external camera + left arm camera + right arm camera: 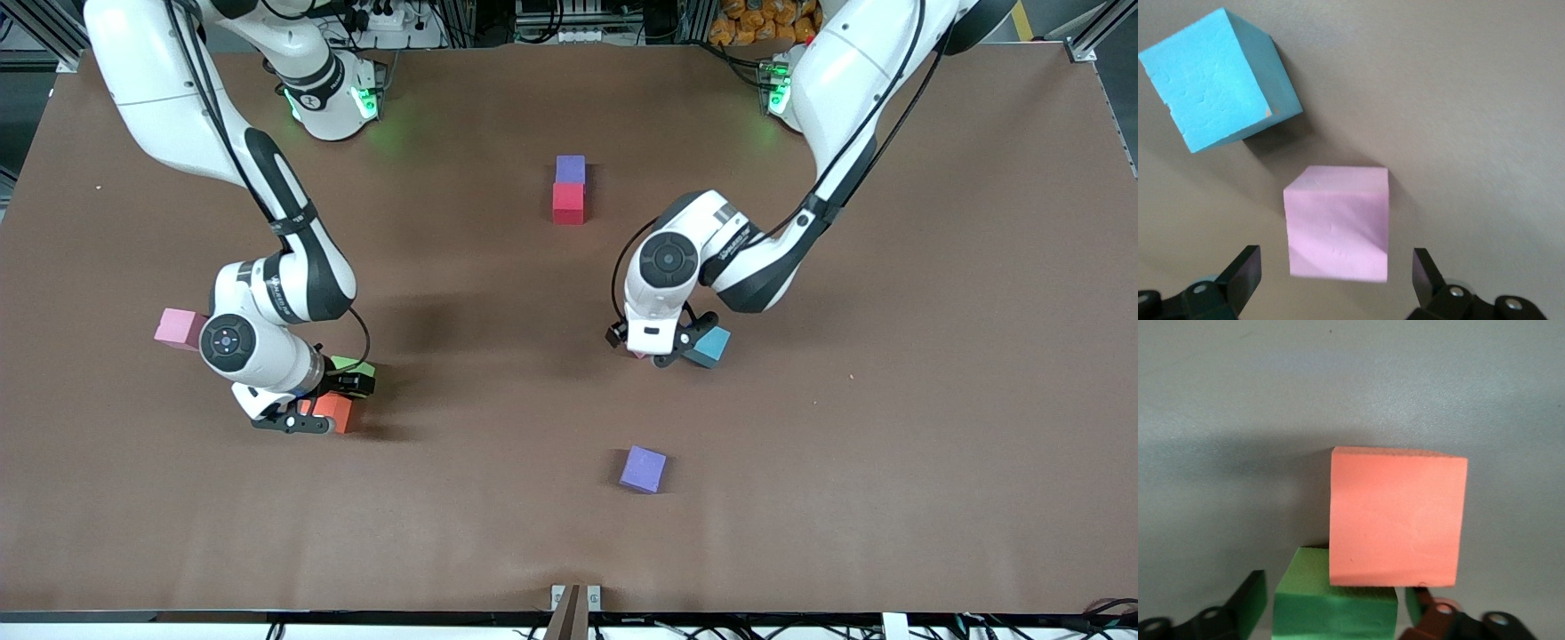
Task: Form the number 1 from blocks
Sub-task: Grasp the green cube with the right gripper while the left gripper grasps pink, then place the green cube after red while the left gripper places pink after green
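blocks: matte foam cubes, purple [570, 168] touching red [568, 203] | left tool [1338, 280] wide around pink block [1337, 223] | right tool [1331, 613] straddling green block [1335, 603], grip unclear

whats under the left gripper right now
A pink block sits on the table between the open fingers of the left gripper; a light blue block lies beside it.

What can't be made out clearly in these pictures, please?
- Front view: the left gripper hides nearly all of the pink block under it.
- Front view: the right gripper covers parts of the orange block and green block.
- Right wrist view: the frame edge cuts off the green block.
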Controlling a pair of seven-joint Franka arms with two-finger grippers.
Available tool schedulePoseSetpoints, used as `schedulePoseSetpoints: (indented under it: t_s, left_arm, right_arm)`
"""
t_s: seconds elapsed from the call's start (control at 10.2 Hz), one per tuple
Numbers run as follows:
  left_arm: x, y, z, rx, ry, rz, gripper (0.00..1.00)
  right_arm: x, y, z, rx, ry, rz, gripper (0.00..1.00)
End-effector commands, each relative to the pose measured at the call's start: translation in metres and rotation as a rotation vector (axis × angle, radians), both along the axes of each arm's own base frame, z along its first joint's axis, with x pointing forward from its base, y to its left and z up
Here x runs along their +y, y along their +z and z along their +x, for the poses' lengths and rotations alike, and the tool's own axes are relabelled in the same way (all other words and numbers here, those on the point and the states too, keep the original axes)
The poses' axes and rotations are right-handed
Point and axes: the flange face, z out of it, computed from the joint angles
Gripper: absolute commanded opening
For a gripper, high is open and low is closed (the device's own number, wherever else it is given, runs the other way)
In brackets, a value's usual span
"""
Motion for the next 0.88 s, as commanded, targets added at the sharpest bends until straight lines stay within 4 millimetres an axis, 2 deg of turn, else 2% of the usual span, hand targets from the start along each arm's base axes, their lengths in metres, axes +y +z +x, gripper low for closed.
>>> schedulePoseSetpoints:
  t_s: [0.0, 0.1, 0.29, 0.39, 0.49, 0.78]
  left_arm:
    - [-0.005, -0.017, 0.001, -0.004, 0.052, 0.046, 1.0]
    - [-0.005, -0.027, -0.001, 0.009, 0.053, 0.053, 1.0]
    - [-0.009, -0.036, -0.006, 0.02, 0.038, 0.06, 1.0]
    - [-0.01, -0.036, -0.007, 0.02, 0.025, 0.059, 0.87]
    - [-0.009, -0.035, -0.006, 0.017, 0.018, 0.059, 0.01]
    - [-0.01, -0.026, -0.004, -0.009, -0.04, 0.064, 0.0]
  right_arm:
    - [0.01, 0.001, 0.003, 0.007, 0.015, 0.013, 0.12]
    - [0.025, 0.008, 0.0, 0.024, 0.027, 0.017, 0.0]
    - [0.056, 0.033, -0.011, 0.063, 0.028, 0.024, 0.0]
    - [0.088, 0.04, -0.021, 0.076, 0.012, 0.027, 0.0]
    - [0.118, 0.043, -0.032, 0.079, -0.013, 0.027, 0.0]
    - [0.234, 0.05, -0.085, 0.085, -0.06, 0.048, 0.0]
